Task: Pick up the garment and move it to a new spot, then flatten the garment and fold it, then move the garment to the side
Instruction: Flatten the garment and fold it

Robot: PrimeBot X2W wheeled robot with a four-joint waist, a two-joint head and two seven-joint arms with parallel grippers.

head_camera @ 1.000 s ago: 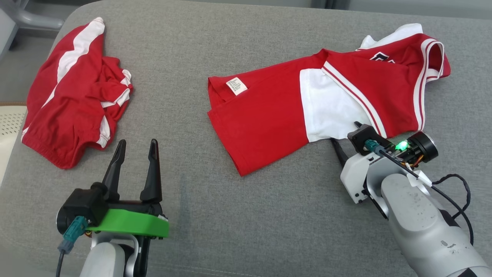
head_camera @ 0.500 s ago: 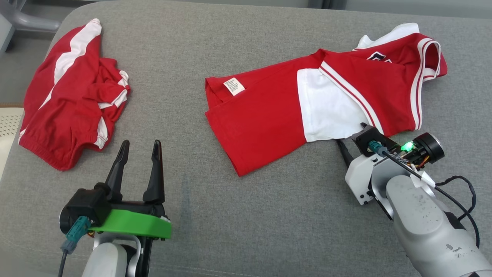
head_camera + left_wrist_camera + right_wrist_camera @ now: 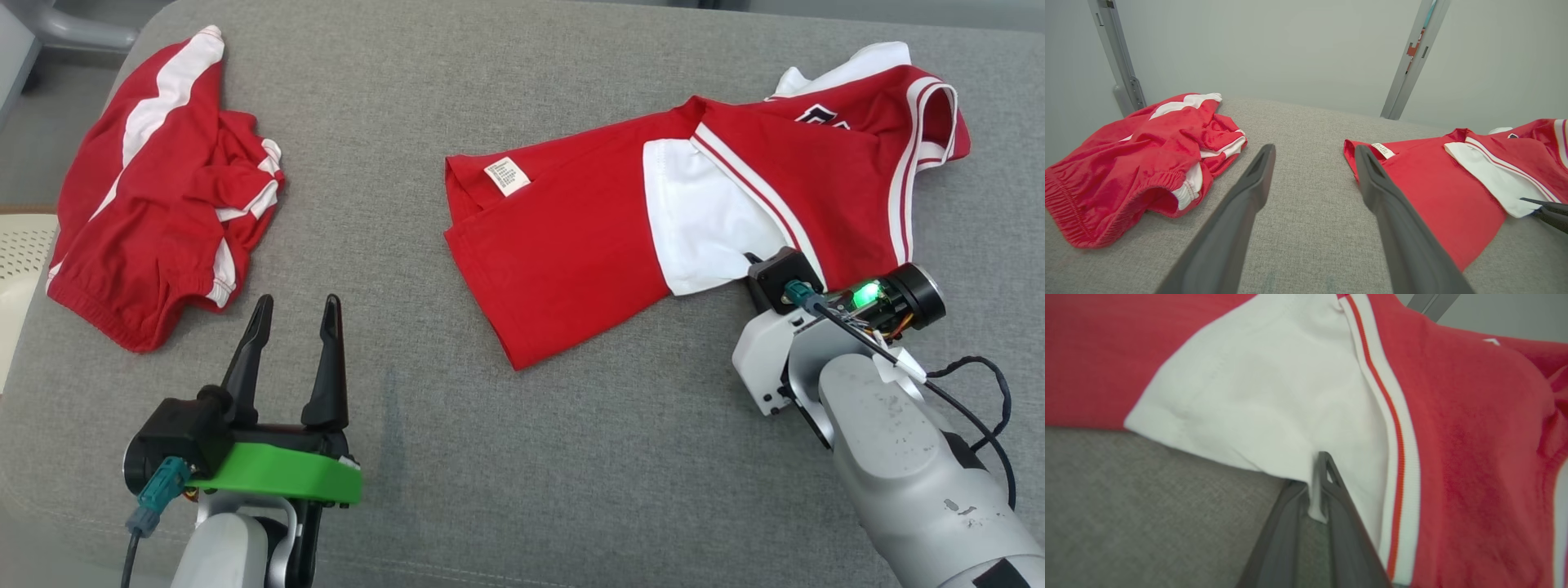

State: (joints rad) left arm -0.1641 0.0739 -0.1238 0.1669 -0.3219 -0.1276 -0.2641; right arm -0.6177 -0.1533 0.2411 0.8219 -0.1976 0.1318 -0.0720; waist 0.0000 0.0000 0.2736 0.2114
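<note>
Left gripper [image 3: 295, 304] hangs empty with fingers spread wide, just right of crumpled red shorts [image 3: 155, 188]. Further right, a red-and-white jersey [image 3: 571, 245] lies on the grey cushion [image 3: 490, 457], where the right gripper [image 3: 1314, 486] is pinched tight on its white sleeve [image 3: 702, 220] at the near edge.

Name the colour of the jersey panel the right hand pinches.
White; the panel shows best in the right wrist view.

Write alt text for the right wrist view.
The right end effector is shut on the white hem of a red and white jersey. The jersey lies on a grey cushion, with a red and white stripe running beside the pinched patch.
</note>
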